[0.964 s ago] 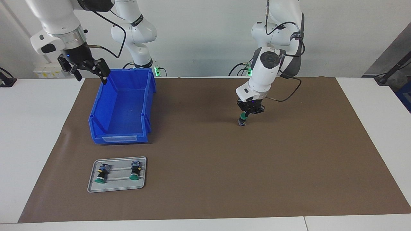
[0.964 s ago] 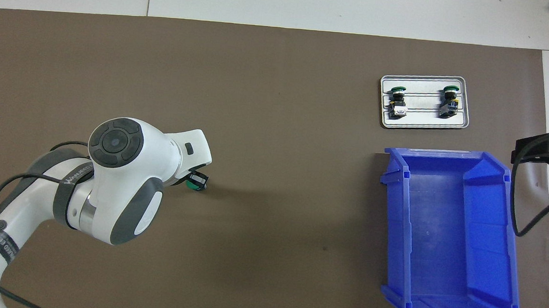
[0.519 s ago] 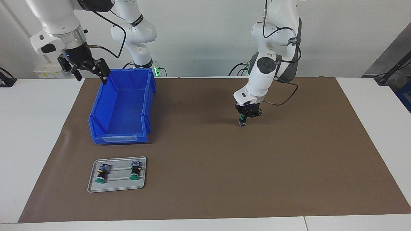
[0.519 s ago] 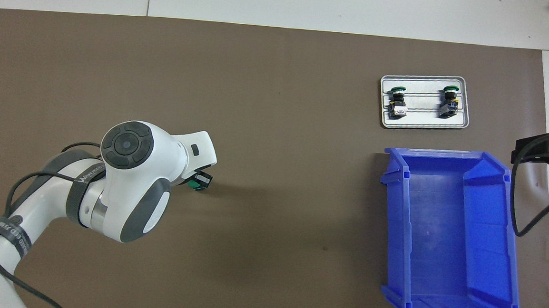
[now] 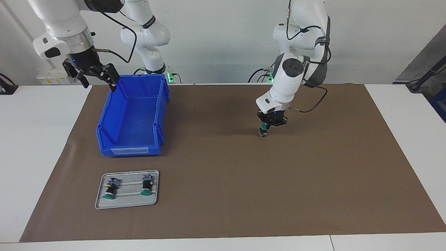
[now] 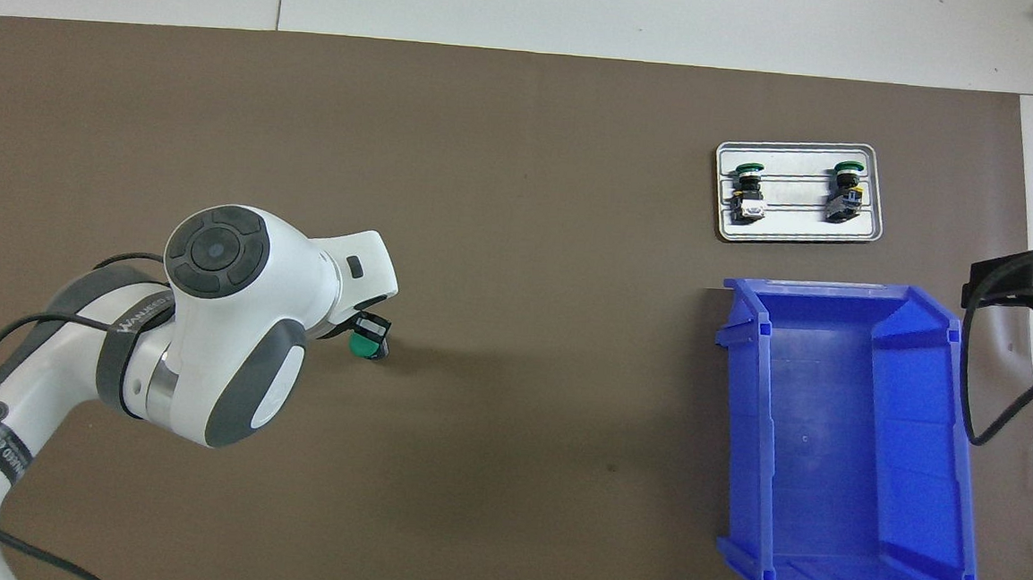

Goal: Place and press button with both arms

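Observation:
One button stands upright on the brown mat near its middle, toward the left arm's end, green cap up; it also shows in the overhead view. My left gripper hangs just above and beside its cap, fingers together, not gripping it; the arm's wrist hides most of the gripper in the overhead view. My right gripper waits open in the air over the blue bin's corner at the right arm's end, and shows partly in the overhead view.
An empty blue bin sits at the right arm's end. A grey metal tray, farther from the robots than the bin, holds two more green-capped buttons lying on their sides.
My left gripper has shifted slightly sideways by the button's cap, so the green cap shows. The right arm has not moved.

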`<state>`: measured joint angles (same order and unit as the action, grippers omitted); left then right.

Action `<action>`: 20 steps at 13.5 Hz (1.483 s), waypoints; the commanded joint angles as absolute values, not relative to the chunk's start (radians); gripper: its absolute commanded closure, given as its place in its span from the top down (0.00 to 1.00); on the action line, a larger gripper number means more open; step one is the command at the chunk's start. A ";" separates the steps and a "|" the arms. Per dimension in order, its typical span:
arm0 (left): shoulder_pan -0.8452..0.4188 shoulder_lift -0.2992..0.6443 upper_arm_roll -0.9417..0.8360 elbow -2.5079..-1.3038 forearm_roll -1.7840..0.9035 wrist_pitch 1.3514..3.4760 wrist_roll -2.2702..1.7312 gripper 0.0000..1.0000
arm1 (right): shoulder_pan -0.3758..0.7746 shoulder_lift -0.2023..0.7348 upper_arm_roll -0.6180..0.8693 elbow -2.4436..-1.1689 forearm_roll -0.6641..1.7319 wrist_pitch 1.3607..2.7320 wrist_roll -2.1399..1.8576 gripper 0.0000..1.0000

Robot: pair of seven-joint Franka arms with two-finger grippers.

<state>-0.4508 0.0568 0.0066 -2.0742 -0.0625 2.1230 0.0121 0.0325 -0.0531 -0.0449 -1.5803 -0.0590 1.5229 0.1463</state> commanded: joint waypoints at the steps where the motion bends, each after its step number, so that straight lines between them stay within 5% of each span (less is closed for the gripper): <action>1: -0.398 0.000 0.008 -2.068 -0.043 2.057 -0.047 0.59 | 0.028 -0.057 -0.044 -1.572 -0.044 1.502 0.130 1.00; 2: -0.376 -0.015 0.009 -2.072 -0.041 2.049 -0.048 0.97 | 0.028 -0.057 -0.044 -1.572 -0.044 1.502 0.130 1.00; 3: -0.335 -0.032 0.009 -2.072 -0.040 2.030 -0.051 1.00 | 0.028 -0.057 -0.044 -1.572 -0.043 1.502 0.130 1.00; 7: -0.187 -0.103 0.009 -2.050 -0.040 1.961 -0.069 1.00 | 0.028 -0.057 -0.044 -1.572 -0.044 1.502 0.130 1.00; 11: -0.077 -0.075 0.009 -1.850 -0.040 1.792 -0.046 1.00 | 0.028 -0.057 -0.044 -1.572 -0.044 1.502 0.130 1.00; 20: -0.069 0.026 0.009 -1.462 -0.041 1.519 -0.043 1.00 | 0.028 -0.057 -0.044 -1.572 -0.044 1.502 0.130 1.00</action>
<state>-0.0739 -0.0150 0.0168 -1.5496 -0.0563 1.5917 -0.0385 0.0325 -0.0531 -0.0449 -1.5803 -0.0590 1.5229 0.1462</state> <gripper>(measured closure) 0.000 0.000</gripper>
